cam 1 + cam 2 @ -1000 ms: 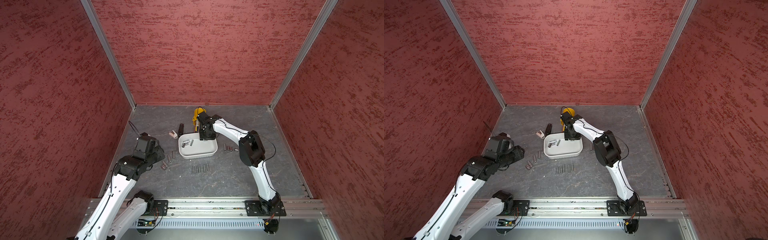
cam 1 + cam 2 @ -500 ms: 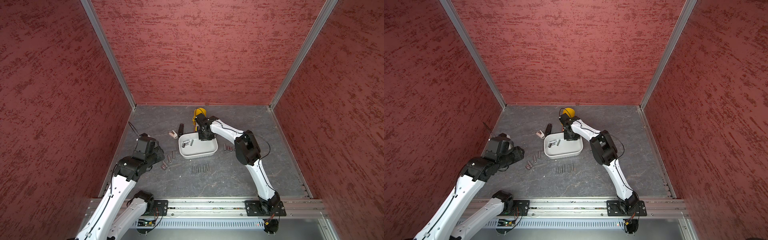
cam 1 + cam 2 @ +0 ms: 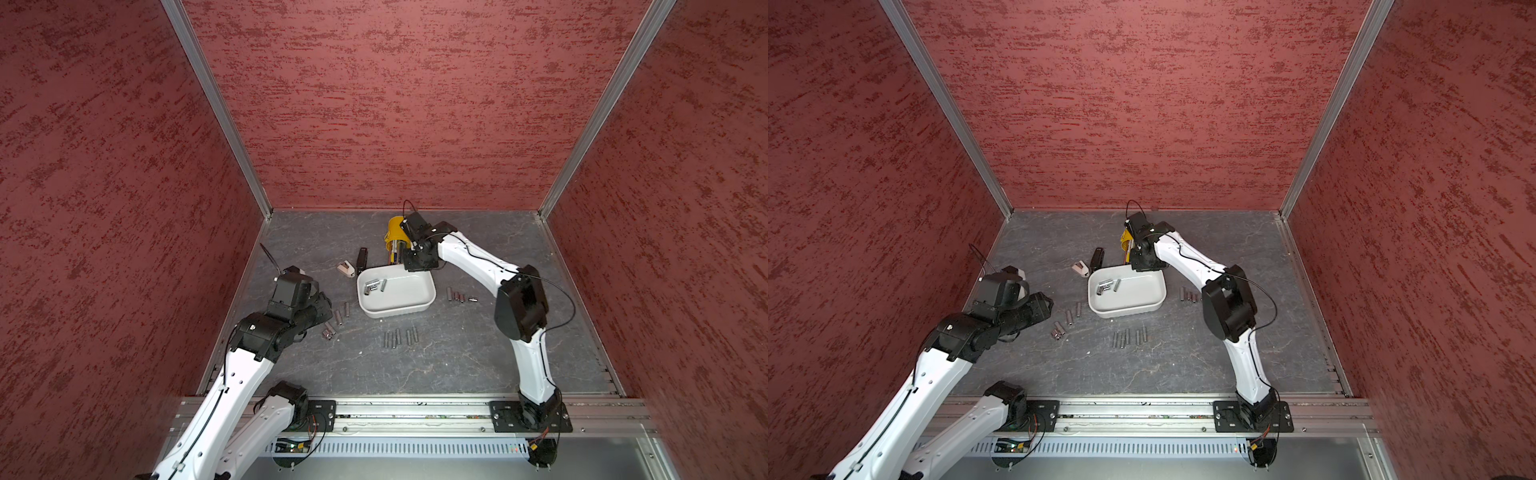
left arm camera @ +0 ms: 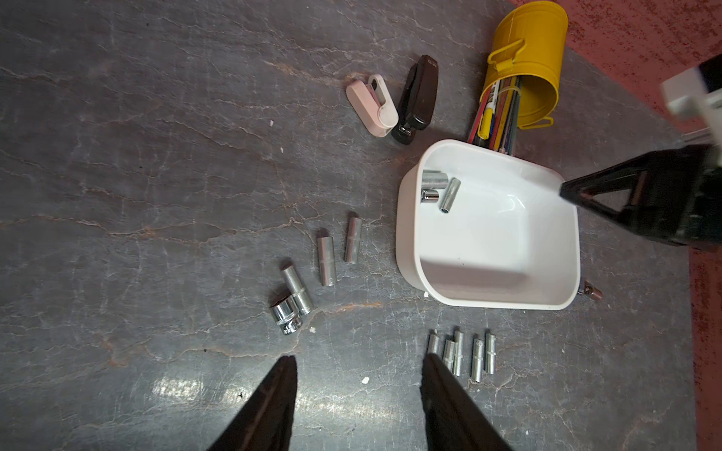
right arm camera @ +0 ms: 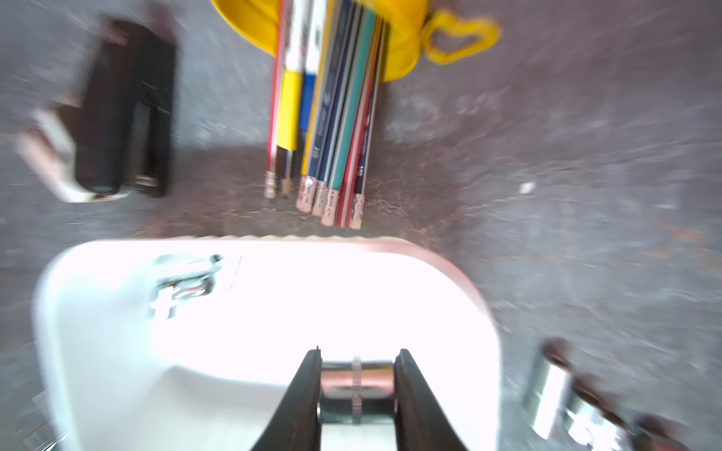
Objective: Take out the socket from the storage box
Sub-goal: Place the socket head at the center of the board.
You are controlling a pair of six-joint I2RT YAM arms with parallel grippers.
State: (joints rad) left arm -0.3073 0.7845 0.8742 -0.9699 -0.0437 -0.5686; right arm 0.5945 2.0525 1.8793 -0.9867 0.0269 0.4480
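The white storage box [image 3: 409,297] [image 3: 1133,297] sits mid-table, with four loose sockets [image 3: 374,286] [image 4: 439,189] lying in its far left corner. My right gripper [image 5: 359,353] is over the box's far right part, shut on a short chrome socket [image 5: 357,384] held crosswise between its fingers. The right wrist view is blurred. In both top views the right gripper's body [image 3: 417,259] [image 3: 1144,259] hides the held socket. My left gripper [image 4: 358,357] [image 3: 322,307] hovers open and holds nothing above the table left of the box.
A yellow pen cup [image 3: 395,237] [image 4: 527,58] lies on its side behind the box, pencils [image 5: 332,136] spilling toward it. A black stapler [image 4: 416,99] and a pink device [image 4: 371,105] lie beside it. Sockets lie in groups left [image 3: 334,322], in front [image 3: 401,337] and right [image 3: 459,296] of the box.
The right gripper's jaws have shut on a socket inside the box, and its elbow has swung slightly. The left arm has barely moved.
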